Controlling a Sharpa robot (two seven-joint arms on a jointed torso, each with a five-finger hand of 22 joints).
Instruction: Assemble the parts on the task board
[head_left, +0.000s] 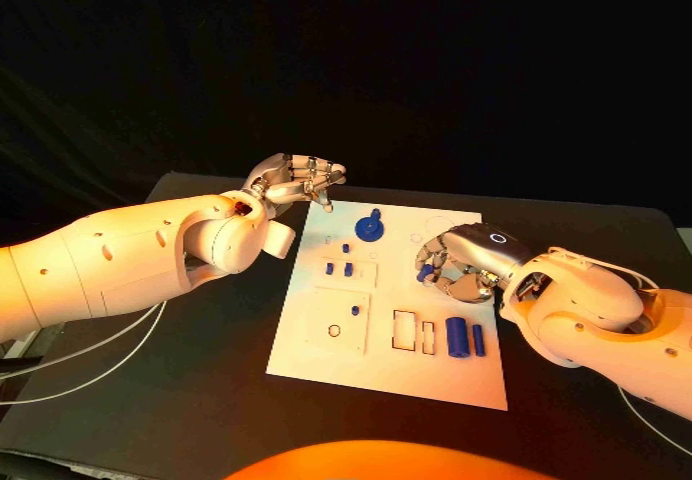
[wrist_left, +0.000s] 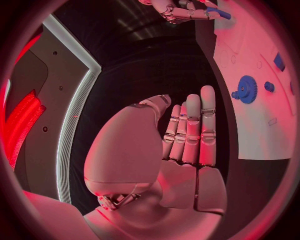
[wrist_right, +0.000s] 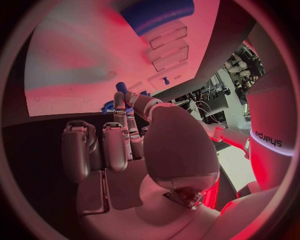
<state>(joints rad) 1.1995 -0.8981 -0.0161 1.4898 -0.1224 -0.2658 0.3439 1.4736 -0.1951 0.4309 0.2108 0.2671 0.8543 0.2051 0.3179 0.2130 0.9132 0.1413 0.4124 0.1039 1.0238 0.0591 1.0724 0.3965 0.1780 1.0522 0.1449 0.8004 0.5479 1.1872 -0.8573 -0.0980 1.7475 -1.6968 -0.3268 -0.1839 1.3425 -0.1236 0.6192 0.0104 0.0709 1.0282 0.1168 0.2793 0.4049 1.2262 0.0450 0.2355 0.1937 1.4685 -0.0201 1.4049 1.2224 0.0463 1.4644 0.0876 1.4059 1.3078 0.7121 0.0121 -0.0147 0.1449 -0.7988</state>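
The right hand (head_left: 464, 262) pinches a small blue peg (head_left: 426, 272) between thumb and fingertip above the right-centre of the task board (head_left: 325, 352), its other fingers curled loosely below. In the right wrist view the peg (wrist_right: 120, 88) projects past the fingertips (wrist_right: 119, 102). The left hand (head_left: 296, 181) hangs over the board's far left corner, fingers straight, close together and holding nothing. A blue gear (head_left: 371, 227) stands near the far edge; short pegs (head_left: 339, 267) sit in the middle panel; two blue cylinders (head_left: 464, 338) lie beside rectangular slots (head_left: 415, 334). Judged step: seating the held peg. It should be kept upright, centred over its hole, then lowered without side force.
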